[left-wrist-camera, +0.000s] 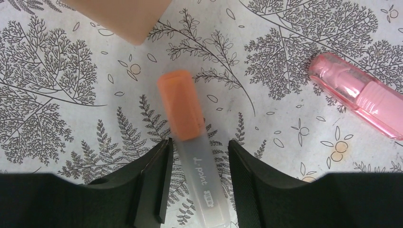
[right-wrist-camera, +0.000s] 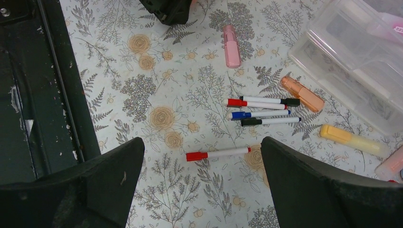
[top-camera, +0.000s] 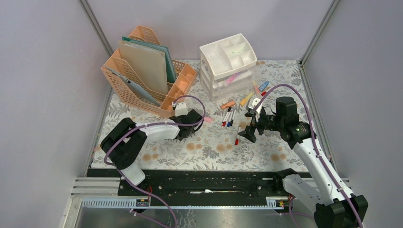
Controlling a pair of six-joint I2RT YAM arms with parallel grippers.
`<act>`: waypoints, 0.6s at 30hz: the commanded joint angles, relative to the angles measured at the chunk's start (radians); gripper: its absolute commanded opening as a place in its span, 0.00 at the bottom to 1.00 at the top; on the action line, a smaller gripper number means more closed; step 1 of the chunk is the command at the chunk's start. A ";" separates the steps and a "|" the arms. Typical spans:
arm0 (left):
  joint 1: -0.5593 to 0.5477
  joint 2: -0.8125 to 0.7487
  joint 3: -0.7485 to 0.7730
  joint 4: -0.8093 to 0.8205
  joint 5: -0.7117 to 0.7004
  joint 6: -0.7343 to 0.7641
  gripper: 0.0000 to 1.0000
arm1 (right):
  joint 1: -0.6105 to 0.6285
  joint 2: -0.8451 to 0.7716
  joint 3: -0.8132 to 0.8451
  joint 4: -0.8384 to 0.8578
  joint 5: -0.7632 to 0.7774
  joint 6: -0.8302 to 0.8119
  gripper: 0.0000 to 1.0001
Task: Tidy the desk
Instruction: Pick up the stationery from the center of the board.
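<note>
The desk has a pale cloth with grey ferns and orange flowers. My left gripper is low over it beside the peach rack. In the left wrist view my left gripper is open, its jaws on either side of an orange-capped clear highlighter, with a gap on each side. A pink highlighter lies to its right. My right gripper hovers wide open above a red-capped marker. Four more markers lie just beyond it.
The peach file rack holds folders at the back left. The white drawer unit has a clear drawer pulled out. An orange highlighter and a yellow one lie near it. A black rail runs along the near edge.
</note>
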 commanded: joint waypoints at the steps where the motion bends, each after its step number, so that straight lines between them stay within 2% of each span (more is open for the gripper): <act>1: 0.008 0.027 0.011 -0.007 0.011 0.015 0.47 | -0.007 0.000 -0.001 0.033 -0.041 0.001 1.00; 3: 0.007 0.025 0.005 -0.007 0.011 0.019 0.39 | -0.006 0.000 -0.001 0.033 -0.042 0.001 1.00; 9: 0.006 0.006 -0.007 -0.004 0.037 0.043 0.02 | -0.008 0.007 -0.001 0.032 -0.042 0.000 1.00; 14: -0.004 -0.035 -0.027 0.022 0.088 0.067 0.00 | -0.006 0.016 -0.001 0.033 -0.088 0.013 1.00; 18: -0.030 -0.113 -0.074 0.099 0.139 0.091 0.00 | -0.008 0.037 -0.007 0.044 -0.223 0.051 1.00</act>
